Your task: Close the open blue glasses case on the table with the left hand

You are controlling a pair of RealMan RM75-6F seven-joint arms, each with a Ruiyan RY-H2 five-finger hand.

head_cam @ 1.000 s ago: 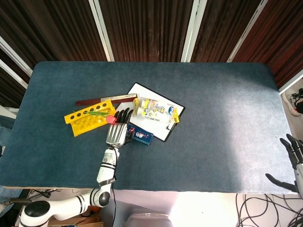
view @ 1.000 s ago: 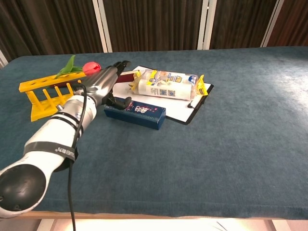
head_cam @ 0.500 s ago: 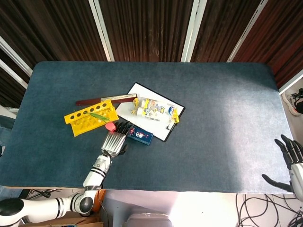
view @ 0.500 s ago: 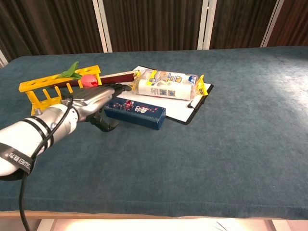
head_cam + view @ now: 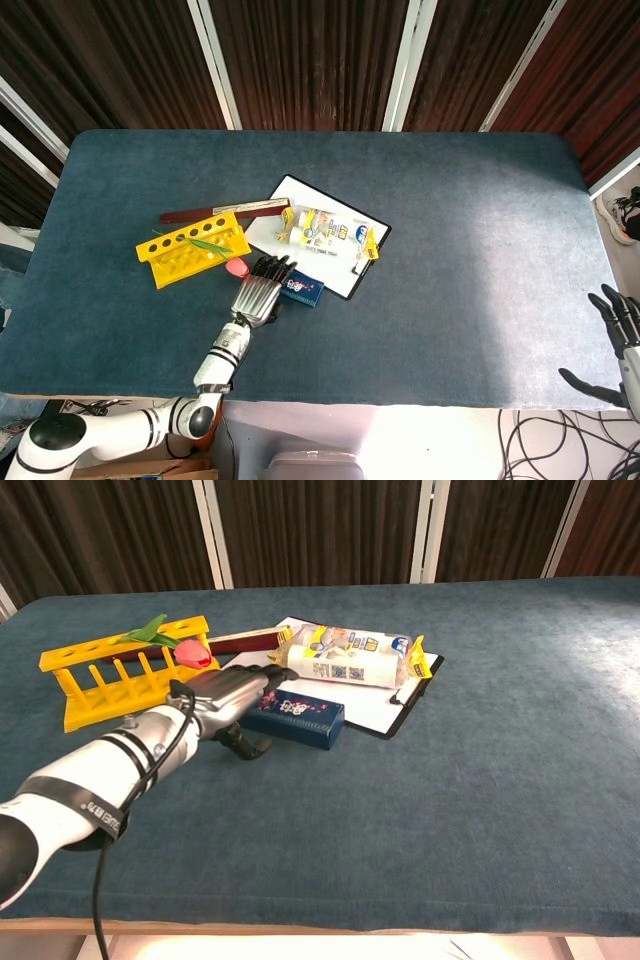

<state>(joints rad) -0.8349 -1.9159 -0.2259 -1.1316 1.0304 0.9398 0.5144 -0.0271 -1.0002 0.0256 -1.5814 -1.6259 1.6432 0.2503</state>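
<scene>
The blue glasses case (image 5: 303, 291) (image 5: 302, 718) lies flat on the table with its lid down, just in front of the clipboard. My left hand (image 5: 258, 295) (image 5: 228, 694) lies palm down over the case's left end. Its fingers (image 5: 262, 674) stretch along the case top, and the thumb curls by the case's near side. Nothing is gripped in it. Far off at the table's near right corner, my right hand (image 5: 616, 338) hangs with fingers spread; only the head view shows it.
A yellow rack (image 5: 190, 247) (image 5: 100, 675) with a red tulip (image 5: 236, 267) (image 5: 195, 652) stands left of the case. Behind it lie a white clipboard (image 5: 345, 275) (image 5: 370, 705), a wrapped packet (image 5: 325, 228) (image 5: 345, 655) and a brown strip (image 5: 215, 211) (image 5: 245, 638).
My left hand came down and shifted a little to the right so its fingers lie on the case's left end. The case stayed put.
</scene>
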